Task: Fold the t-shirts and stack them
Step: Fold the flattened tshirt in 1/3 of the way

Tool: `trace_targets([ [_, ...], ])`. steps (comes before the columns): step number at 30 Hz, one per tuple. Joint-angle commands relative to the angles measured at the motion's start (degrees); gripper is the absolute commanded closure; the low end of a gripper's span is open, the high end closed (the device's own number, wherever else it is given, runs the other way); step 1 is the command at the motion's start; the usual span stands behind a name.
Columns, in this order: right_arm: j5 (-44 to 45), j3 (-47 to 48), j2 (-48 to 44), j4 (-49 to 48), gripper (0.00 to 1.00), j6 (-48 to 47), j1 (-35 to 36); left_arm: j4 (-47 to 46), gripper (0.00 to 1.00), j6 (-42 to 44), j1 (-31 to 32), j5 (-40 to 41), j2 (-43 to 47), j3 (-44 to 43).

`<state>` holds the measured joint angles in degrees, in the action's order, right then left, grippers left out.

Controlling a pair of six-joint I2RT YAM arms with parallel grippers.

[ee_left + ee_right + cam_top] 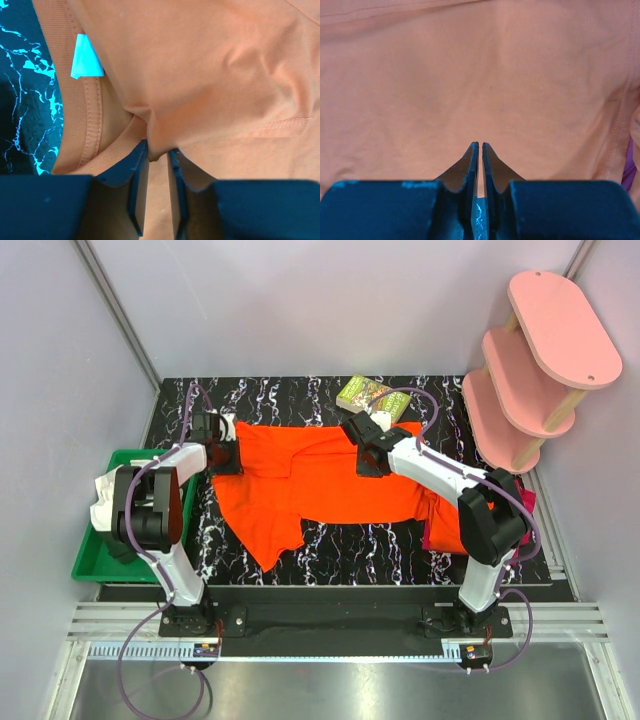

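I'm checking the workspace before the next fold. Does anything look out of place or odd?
A small book lies on the table's far edge beside the orange t-shirt, unrelated to folding. The shirt itself is crumpled and askew, one sleeve trailing toward the near edge.

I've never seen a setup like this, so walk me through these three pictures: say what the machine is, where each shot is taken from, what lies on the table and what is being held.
These are two robot arms bolted side by side at the near edge of a black marbled table. The wide picture looks down from above and behind them; the two close-ups come from a camera on each wrist.

An orange t-shirt lies spread, still crumpled, across the table. Another orange piece and a magenta one sit by the right arm's base. A green bin, a small book and a pink shelf stand around.

The left gripper is closing on a fold of the shirt by the collar. The right gripper is shut above the shirt's edge; it holds no cloth.
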<state>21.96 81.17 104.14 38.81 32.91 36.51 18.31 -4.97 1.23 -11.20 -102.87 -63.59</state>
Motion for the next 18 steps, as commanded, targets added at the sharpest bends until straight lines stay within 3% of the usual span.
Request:
trace_targets([
  [1,1.07,-0.22,-1.22,-1.01,0.88,1.19,0.58,-2.48,0.8,0.49,0.17,-2.07,3.29,0.14],
  [9,0.81,-0.39,-1.31,-1.45,0.9,1.37,0.93,1.11,0.93,0.49,0.17,-4.09,6.89,1.19],
  [18,0.63,-0.66,-1.13,-2.16,0.9,2.16,1.37,7.35,0.94,1.98,0.61,-7.34,9.53,4.53],
])
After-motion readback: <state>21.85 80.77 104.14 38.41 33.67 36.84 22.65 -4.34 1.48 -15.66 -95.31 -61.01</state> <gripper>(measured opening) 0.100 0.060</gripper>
